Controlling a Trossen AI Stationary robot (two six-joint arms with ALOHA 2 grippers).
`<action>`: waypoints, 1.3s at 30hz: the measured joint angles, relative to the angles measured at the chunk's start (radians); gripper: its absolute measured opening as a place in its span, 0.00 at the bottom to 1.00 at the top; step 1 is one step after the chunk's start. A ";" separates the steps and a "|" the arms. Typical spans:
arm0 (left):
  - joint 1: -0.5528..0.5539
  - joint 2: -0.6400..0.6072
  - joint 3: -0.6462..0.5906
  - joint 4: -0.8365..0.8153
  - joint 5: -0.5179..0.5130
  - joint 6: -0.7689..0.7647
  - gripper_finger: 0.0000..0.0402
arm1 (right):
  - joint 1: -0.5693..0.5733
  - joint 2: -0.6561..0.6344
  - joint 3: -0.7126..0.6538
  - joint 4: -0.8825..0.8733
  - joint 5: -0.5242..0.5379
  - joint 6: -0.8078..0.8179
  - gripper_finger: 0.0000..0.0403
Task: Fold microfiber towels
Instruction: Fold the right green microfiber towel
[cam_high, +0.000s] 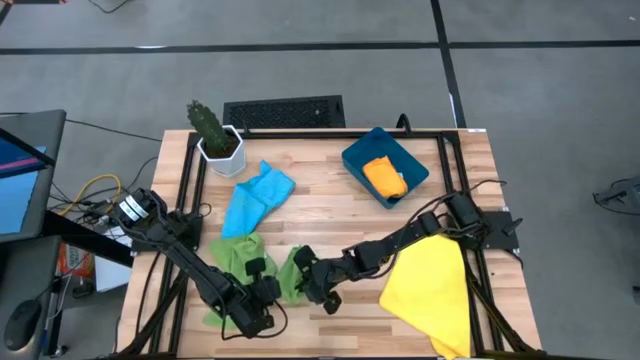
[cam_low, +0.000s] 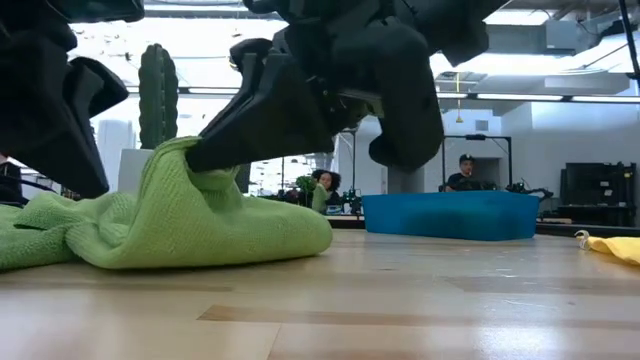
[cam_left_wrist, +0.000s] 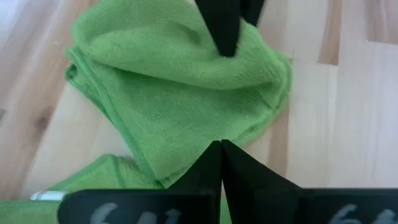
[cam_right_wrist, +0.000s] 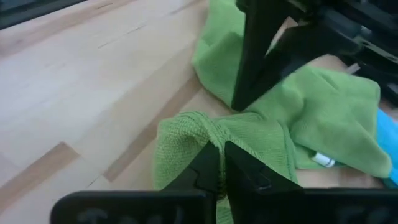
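Towel: I see the green towel (cam_high: 292, 277) bunched at the worktop's (cam_high: 330, 195) near edge.
Right claw (cam_right_wrist: 219, 163): pinching its raised edge.
Left claw (cam_left_wrist: 221, 163): pressed together, empty, just beside, facing it.

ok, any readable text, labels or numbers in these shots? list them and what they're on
No text can be read for certain.
Left wrist view: pale marks on the left gripper body, too blurred to read.
Right wrist view: white tag on a green towel, too small to read.
Blue bin, cactus pot, yellow towel: no lettering visible.
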 joint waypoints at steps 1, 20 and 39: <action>0.000 0.000 0.000 -0.001 -0.006 0.000 0.00 | -0.003 0.000 0.000 0.000 -0.003 -0.008 0.12; 0.001 0.000 0.000 -0.025 -0.004 -0.001 0.00 | -0.009 0.000 0.000 0.138 -0.039 -0.076 0.59; 0.001 0.000 0.000 -0.081 0.003 -0.010 0.00 | 0.024 -0.186 0.000 -0.374 0.156 0.159 0.56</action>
